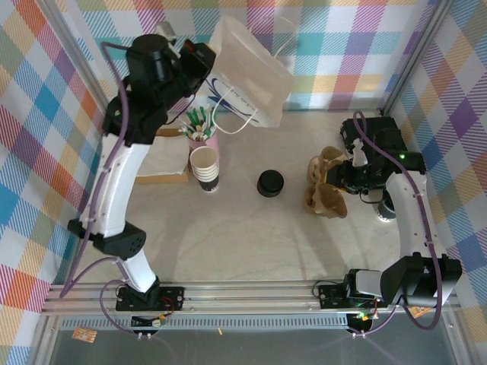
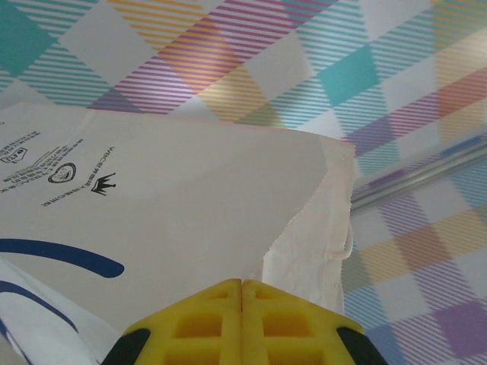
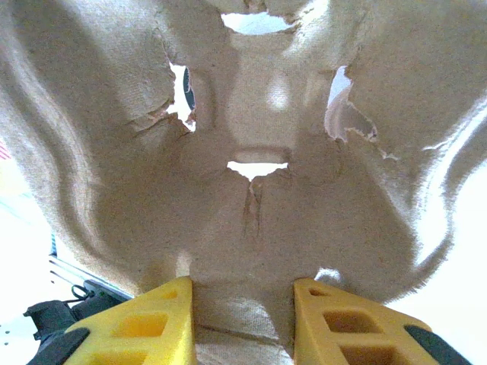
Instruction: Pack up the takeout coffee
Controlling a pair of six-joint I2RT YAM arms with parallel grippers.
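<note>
My left gripper (image 1: 204, 55) (image 2: 242, 283) is raised at the back, its yellow fingers pressed together on the edge of the white paper bag (image 1: 251, 76) (image 2: 190, 198) with the blue logo, which hangs tilted. At the right, my right gripper (image 1: 342, 176) (image 3: 243, 293) is part open around a rib of a brown pulp cup carrier (image 1: 326, 190) (image 3: 251, 152). A stack of open paper cups (image 1: 205, 163), pale cream with a dark lower part, stands left of centre with no lid on it. A lidded takeout coffee is out of view.
A squat stack of black lids (image 1: 269, 183) sits mid-table between the cups and the carrier. A pink cup of green stirrers (image 1: 202, 129) and a pile of napkins (image 1: 163, 161) stand behind and left of the cups. Checked walls enclose the table.
</note>
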